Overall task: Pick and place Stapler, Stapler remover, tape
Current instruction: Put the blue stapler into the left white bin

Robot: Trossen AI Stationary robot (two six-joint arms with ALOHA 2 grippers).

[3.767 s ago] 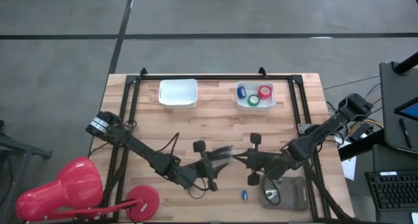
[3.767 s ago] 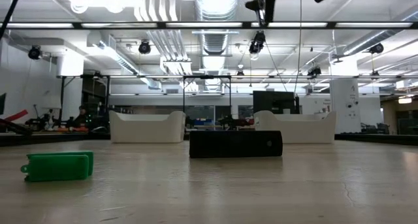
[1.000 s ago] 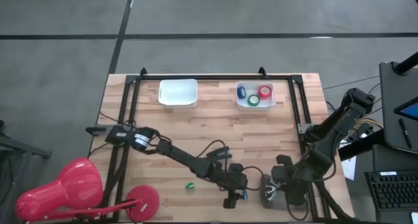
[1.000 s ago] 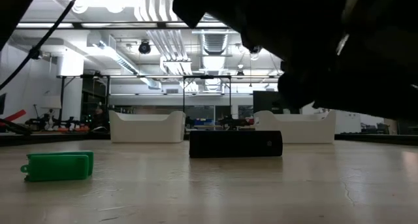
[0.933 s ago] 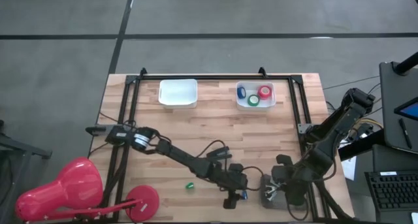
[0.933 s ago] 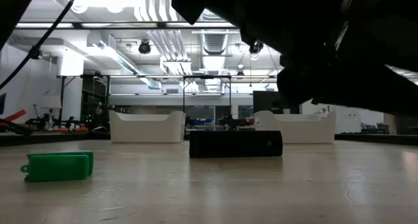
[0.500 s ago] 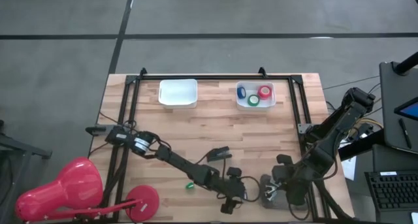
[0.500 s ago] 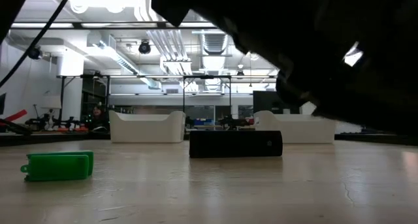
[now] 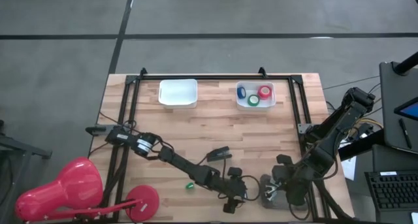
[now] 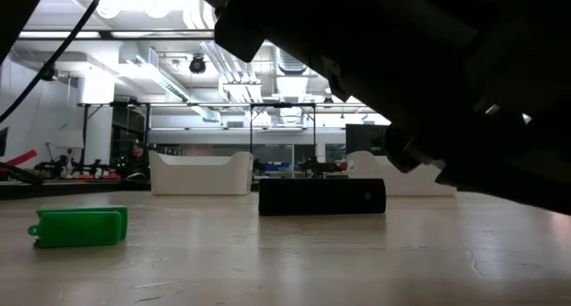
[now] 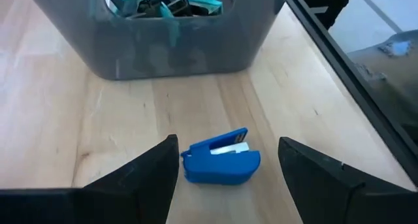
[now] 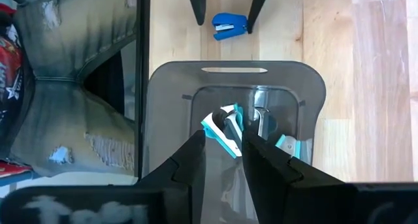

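Observation:
My left gripper (image 11: 225, 178) is open and low over the table's near edge, one finger on each side of a small blue stapler (image 11: 221, 164) that lies flat; it touches nothing. My right gripper (image 12: 222, 139) reaches down into a grey bin (image 12: 170, 93) of teal-and-black staple removers and is part open above them, holding none. A black stapler (image 9: 219, 153) lies on the table's middle, seen side-on in the low view (image 10: 321, 197). Red, blue and green tape rolls (image 9: 255, 95) sit in a white bin at the far edge. A teal-and-black staple remover (image 12: 223, 127) lies below my right gripper's two fingers, not held. The fingers come from above, pointing down into the grey bin. The remover sits among the others in the bin.
An empty white bin (image 9: 177, 92) stands at the far left. A small green item (image 9: 190, 184) lies near the left arm's forearm, and shows in the low view (image 10: 80, 227). A red lamp (image 9: 62, 188) stands off the near-left corner. A black frame rail (image 9: 304, 129) runs along the right edge.
My left arm has stretched lower and a little toward the near edge, bringing its open gripper down around the blue stapler. In the low view the arms' dark bulk now fills more of the picture.

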